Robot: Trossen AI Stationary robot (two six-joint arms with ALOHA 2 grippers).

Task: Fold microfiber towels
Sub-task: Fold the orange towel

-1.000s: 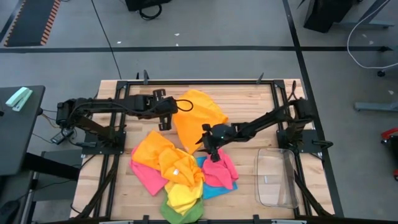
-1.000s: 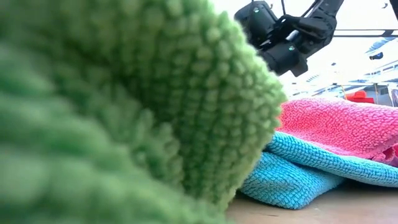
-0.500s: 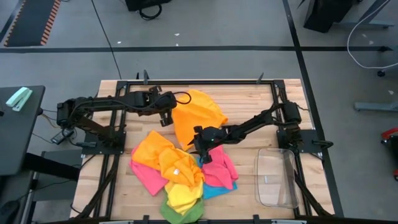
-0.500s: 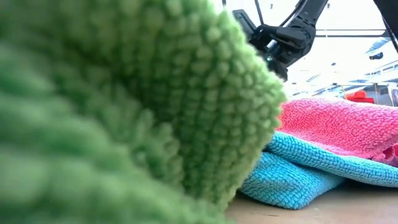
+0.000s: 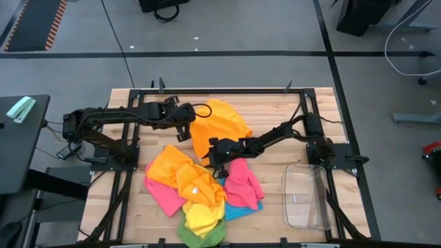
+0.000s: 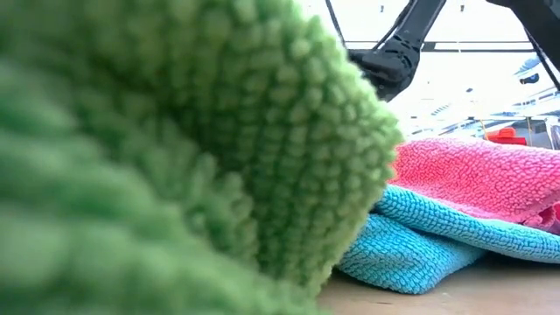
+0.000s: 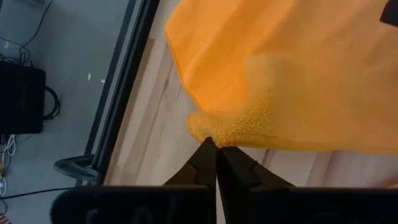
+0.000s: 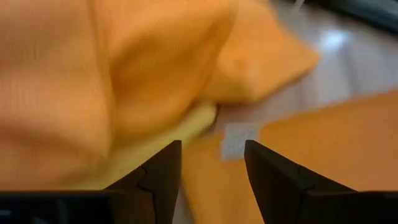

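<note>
On the pale wooden slatted worktop [image 5: 272, 103], a large orange microfiber towel [image 5: 219, 126] lies spread in the upper centre of the high view. The left gripper [image 7: 216, 148] sits at that towel's left edge, its jaws shut on nothing above a bunched corner of the orange cloth. The right gripper [image 5: 213, 157] reaches in from the right to the centre of the frame, at the lower edge of the same towel and next to the heap; its jaws stand apart with nothing between them, and its wrist view looks down on orange and yellow folds.

Below, in the lower centre of the high view, lies a crumpled heap: a second orange microfiber cloth [image 5: 173, 169], a pink one [image 5: 164, 195] under it, a yellow one [image 5: 202, 215], a green one [image 6: 175, 149] at the bottom edge, another pink one [image 5: 243, 182] and a blue one [image 6: 420, 245] beneath it. A clear rectangular plastic bin [image 5: 305, 196] stands at the lower right.
</note>
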